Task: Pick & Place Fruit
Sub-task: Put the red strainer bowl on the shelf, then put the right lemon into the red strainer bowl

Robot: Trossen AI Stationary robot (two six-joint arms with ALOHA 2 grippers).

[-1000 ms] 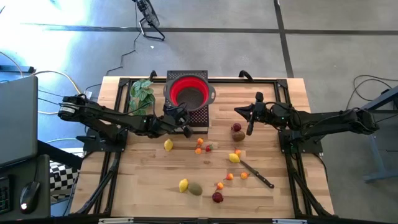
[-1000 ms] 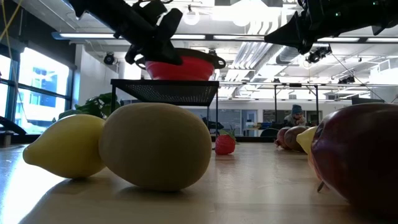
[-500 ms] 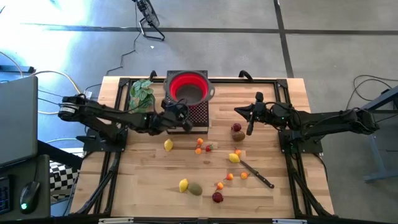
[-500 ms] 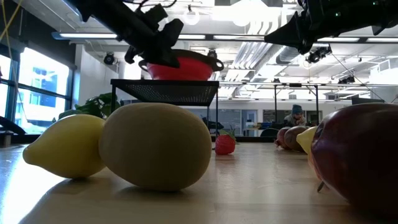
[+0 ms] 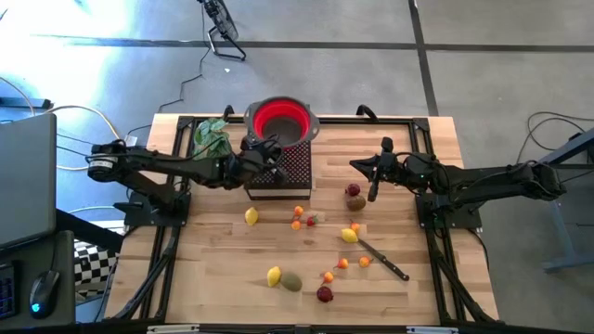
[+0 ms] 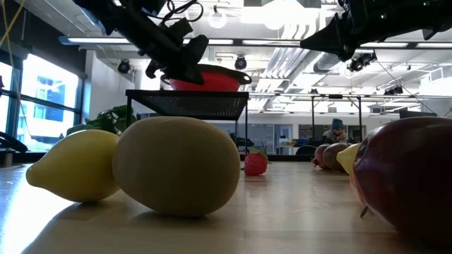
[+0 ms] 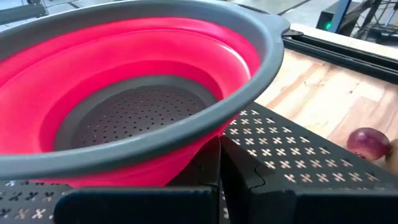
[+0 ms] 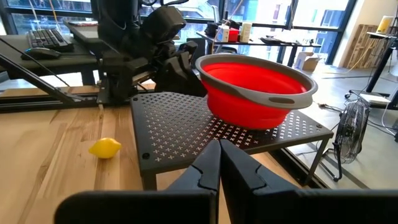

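Fruit lies scattered over the wooden table point(image 5: 390, 139), none of it in the red colander point(image 5: 280, 123) yet: a lemon point(image 5: 251, 216) just in front of the black perforated stand point(image 5: 295, 172), a dark red fruit point(image 5: 354, 191) with a brown kiwi point(image 5: 355, 203) touching it below the right arm, another lemon point(image 5: 349, 236) by the black-handled knife point(image 5: 384, 259), and a third lemon point(image 5: 273, 276) beside an olive-green fruit point(image 5: 292, 282) near the front edge, with tiny orange ones between.

What has changed over the last second is the colander, not the fruit. The left gripper point(image 5: 261, 152) has moved straight back along the stand, and the colander has slid with it to the stand's far edge. The left wrist view shows that gripper's fingers pressed together right against the colander's wall, holding nothing. The fruit lies exactly where it lay.

The right gripper point(image 5: 373, 183) has not shifted, hanging above the dark red fruit with its fingers closed and empty.

My read is that picking has yet to begin; the left arm seems busy repositioning the colander.
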